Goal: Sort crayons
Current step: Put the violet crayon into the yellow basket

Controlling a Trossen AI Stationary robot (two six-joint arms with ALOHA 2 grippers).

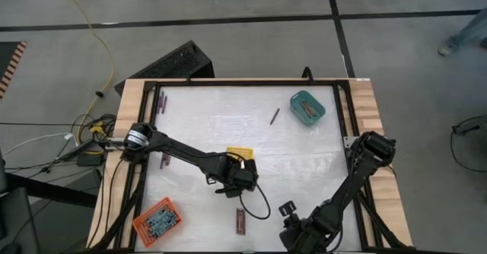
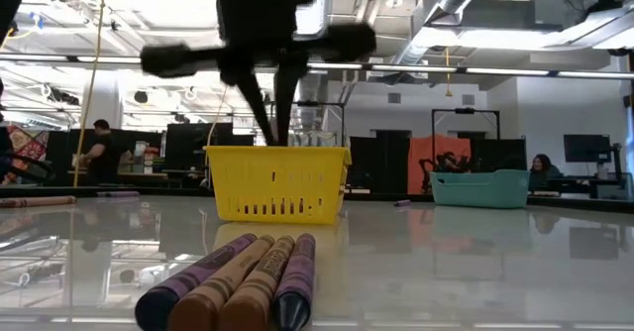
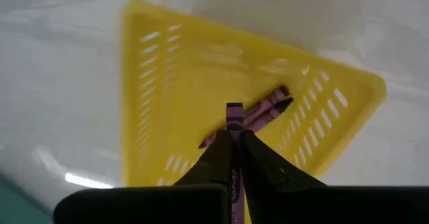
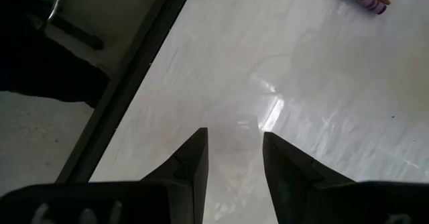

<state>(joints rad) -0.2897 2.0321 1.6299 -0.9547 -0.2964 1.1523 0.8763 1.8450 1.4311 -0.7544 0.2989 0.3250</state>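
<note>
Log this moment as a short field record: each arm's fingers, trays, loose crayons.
left gripper: above the yellow tray, fingers shut on a purple crayon
yellow tray contents: purple crayons already inside
right gripper: waiting at the table's near edge, fingers open, holding nothing
teal tray: far right corner, reddish crayons inside
orange tray: near left corner, bluish-grey crayons inside
loose crayons: cluster near front edge; single crayon beside the teal tray; some along the left side
</note>
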